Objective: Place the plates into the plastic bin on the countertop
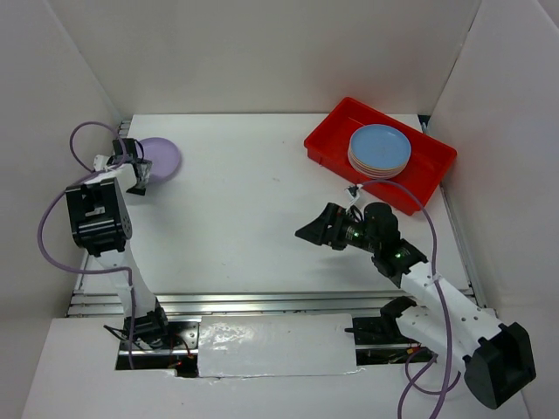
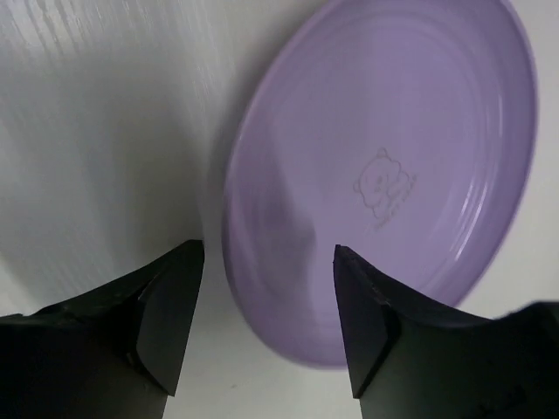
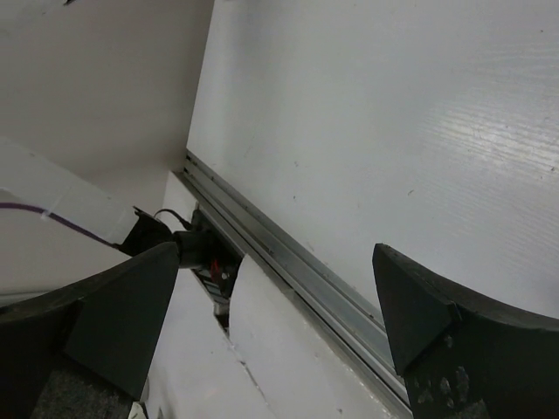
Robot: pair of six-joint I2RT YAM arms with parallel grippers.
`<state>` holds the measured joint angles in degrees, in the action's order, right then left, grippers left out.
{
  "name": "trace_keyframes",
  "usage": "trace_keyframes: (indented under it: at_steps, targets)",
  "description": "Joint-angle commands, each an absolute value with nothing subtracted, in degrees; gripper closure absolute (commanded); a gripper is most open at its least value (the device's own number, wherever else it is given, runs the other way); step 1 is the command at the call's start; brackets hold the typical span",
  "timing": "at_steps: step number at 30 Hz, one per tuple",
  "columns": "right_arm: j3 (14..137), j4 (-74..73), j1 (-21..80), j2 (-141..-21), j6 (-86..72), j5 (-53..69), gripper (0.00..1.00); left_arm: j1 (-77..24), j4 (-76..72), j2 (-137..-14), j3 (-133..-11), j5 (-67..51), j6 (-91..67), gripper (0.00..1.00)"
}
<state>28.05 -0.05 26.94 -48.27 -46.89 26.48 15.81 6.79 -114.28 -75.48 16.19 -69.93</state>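
Left fingers (image 2: 166, 305) apart over rim of lilac plate (image 2: 384, 175) at far left of bench (image 1: 244, 227), right fingers (image 3: 122, 323) apart above mid bench, stack of plates (image 1: 380, 148), blue on top, in red bin (image 1: 332, 140)

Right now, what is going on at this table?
The left gripper is open over the rim of the lilac plate, the only plate on the countertop outside the red bin. A stack of plates, light blue on top, sits in the bin. The right gripper hangs open and empty above mid-table.
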Motion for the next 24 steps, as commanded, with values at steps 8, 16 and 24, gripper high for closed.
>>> trace_keyframes:
  at_steps: [8,16,24]
  targets:
    - [33.8,-6.9,28.6,-40.8,-44.2,20.7,0.0,16.3,22.7,-121.4,-83.2,15.2,-71.2,0.9]
    - [41.2,-9.6,29.1,-47.3,-41.9,16.6,0.0,8.8,29.1,-104.0,-73.8,18.5,-66.5,1.0]
    - [68.5,-28.9,31.4,-71.5,-31.4,-5.6,0.0,-18.7,21.8,-84.3,-52.0,18.4,-66.6,1.0]
